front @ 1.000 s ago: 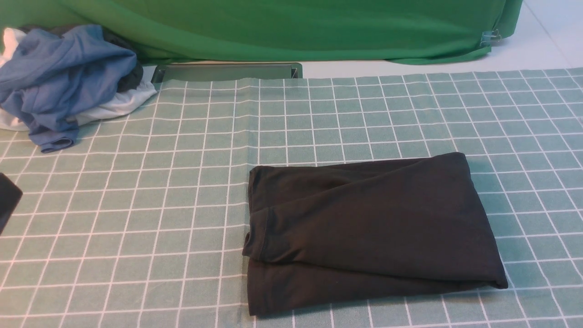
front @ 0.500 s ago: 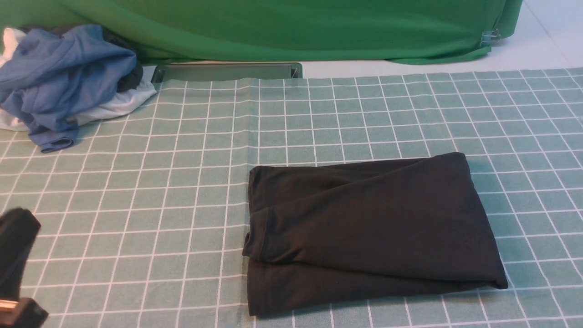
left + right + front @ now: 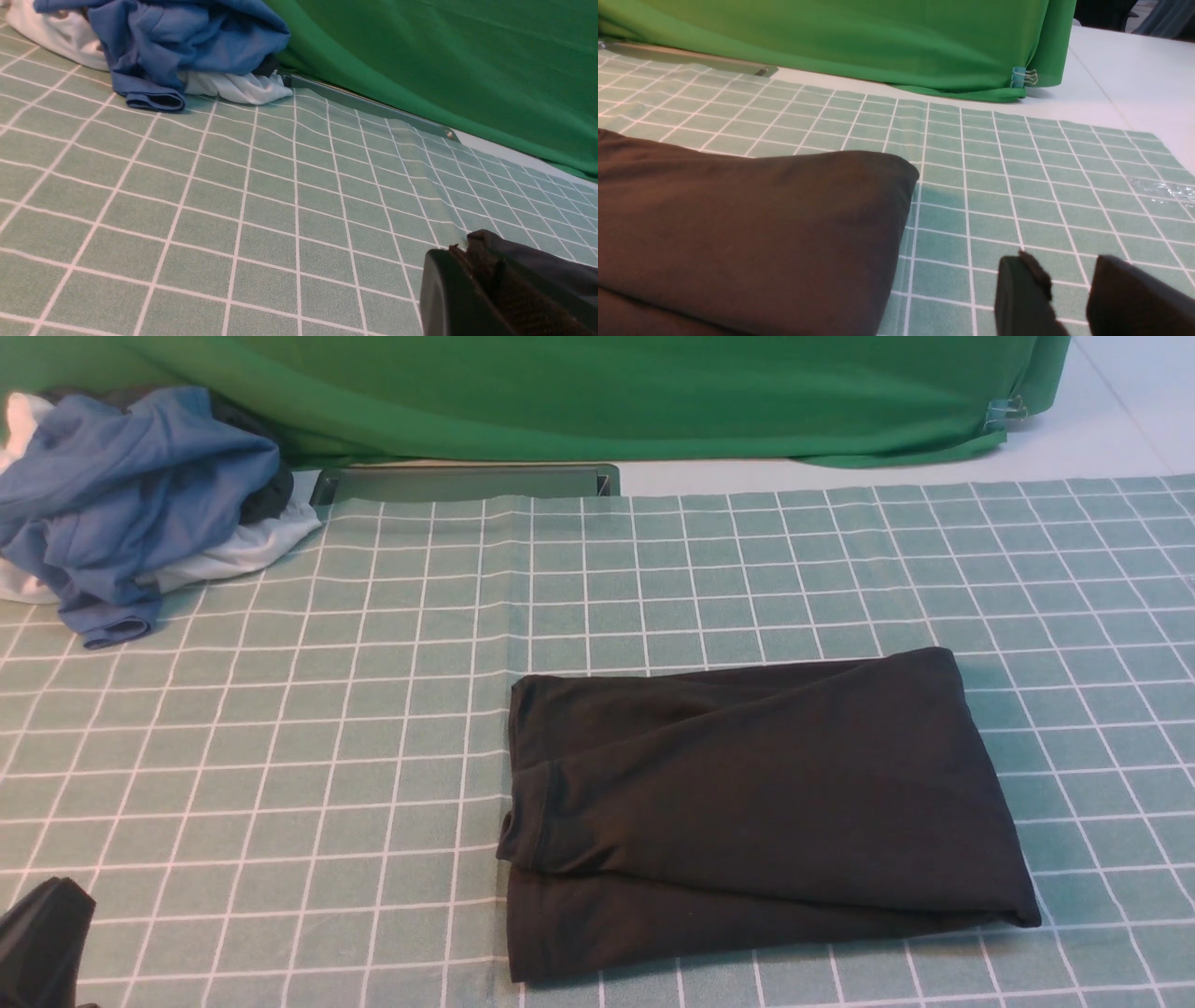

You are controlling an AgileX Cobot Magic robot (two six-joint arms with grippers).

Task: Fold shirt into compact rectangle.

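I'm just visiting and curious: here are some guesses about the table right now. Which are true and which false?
1. The black shirt lies folded on the checked cloth. True.
2. The right claw is gripping the shirt. False: its fingers stand apart beside the shirt, holding nothing.
3. A blue garment sits crumpled at the far left. True.
4. The backdrop is red. False: it is green.
5. The left claw rests on the shirt. False: it is apart from it, over bare cloth.

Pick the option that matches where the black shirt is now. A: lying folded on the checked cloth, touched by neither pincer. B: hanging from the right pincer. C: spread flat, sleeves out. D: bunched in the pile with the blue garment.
A: the black shirt lies folded on the checked cloth, with nothing touching it.
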